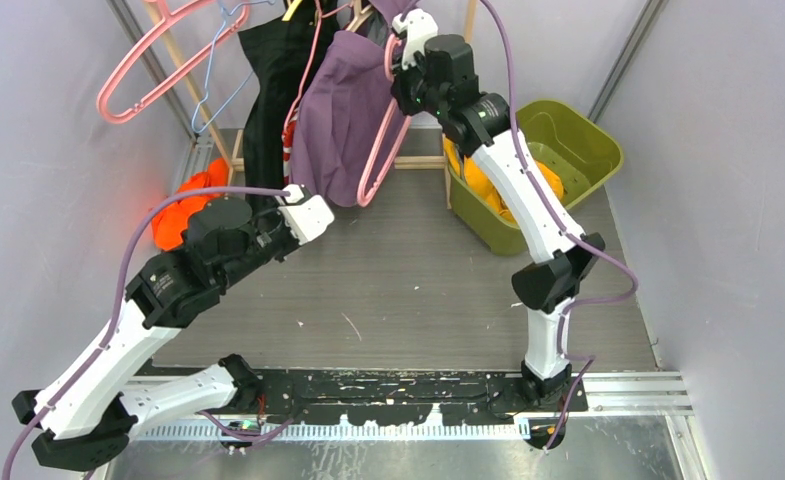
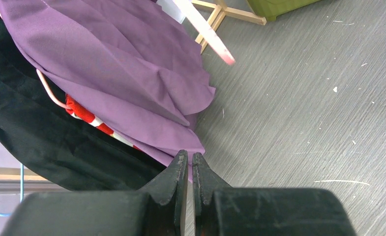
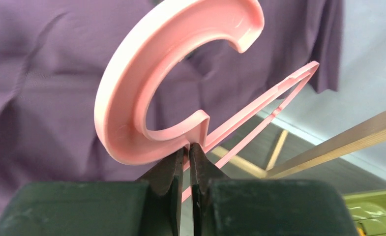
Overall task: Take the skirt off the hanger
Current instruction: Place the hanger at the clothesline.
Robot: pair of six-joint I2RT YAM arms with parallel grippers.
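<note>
Grey wood-grained table (image 1: 418,280) runs back to a wooden rack (image 1: 423,162) at the upper middle of the overhead view. There the purple skirt (image 1: 343,120) hangs on a pink plastic hanger (image 3: 127,98). The right gripper (image 1: 405,45), at the top of that view, pinches the hanger's neck just under its thick curved hook. The left gripper (image 1: 303,212) sits right below the skirt, jaws nearly together and apparently nipping the soft, creased hem. The skirt hangs lengthwise from hook to hem, so the left arm is nearer for pulling it down and off.
</note>
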